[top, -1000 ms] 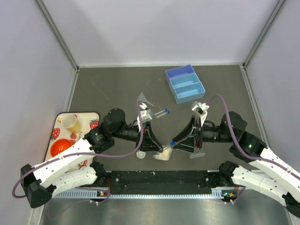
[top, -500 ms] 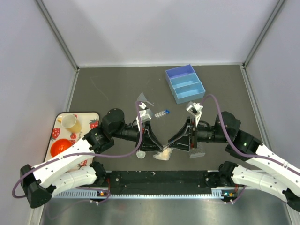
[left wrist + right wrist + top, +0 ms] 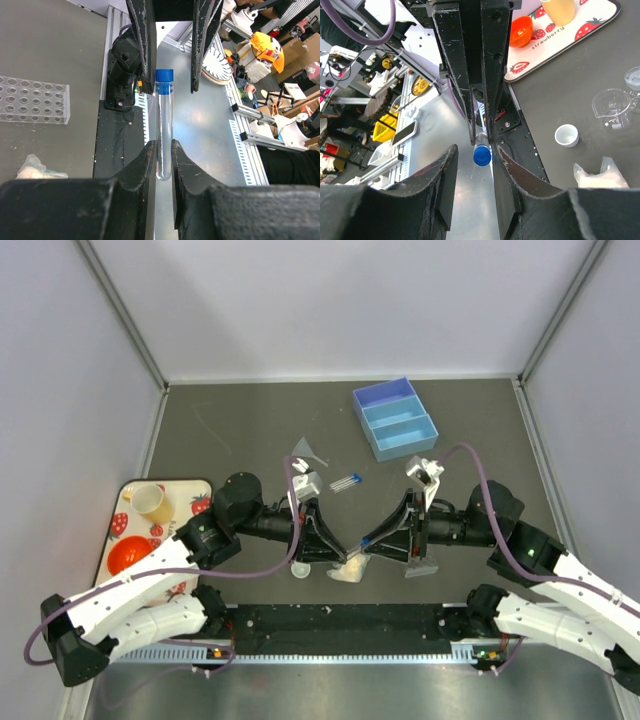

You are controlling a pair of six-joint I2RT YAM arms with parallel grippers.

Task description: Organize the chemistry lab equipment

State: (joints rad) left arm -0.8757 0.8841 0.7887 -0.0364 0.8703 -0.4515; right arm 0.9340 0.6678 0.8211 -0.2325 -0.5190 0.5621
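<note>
My left gripper (image 3: 163, 151) is shut on the round bottom end of a clear blue-capped tube (image 3: 164, 120) and holds it level above the table's near edge. My right gripper (image 3: 476, 150) is open, with a finger on each side of the blue cap (image 3: 482, 155) and a gap on one side. In the top view the two grippers, left (image 3: 347, 551) and right (image 3: 370, 539), meet tip to tip. The clear tube rack (image 3: 422, 563) lies under the right gripper. A pale packet (image 3: 348, 572), a white dish (image 3: 300, 569), a tiny flask (image 3: 307, 451) and more tubes (image 3: 347, 481) lie on the table.
A blue three-part bin (image 3: 395, 418) stands at the back right. The strawberry-print tray (image 3: 186, 490) at the left edge holds a yellow cup (image 3: 150, 502) and an orange bowl (image 3: 128, 556). A black rail (image 3: 340, 620) runs along the near edge.
The right arm shifted left toward the left gripper, then eased back a little to the right. The tube stays in the left gripper between the two grippers.
</note>
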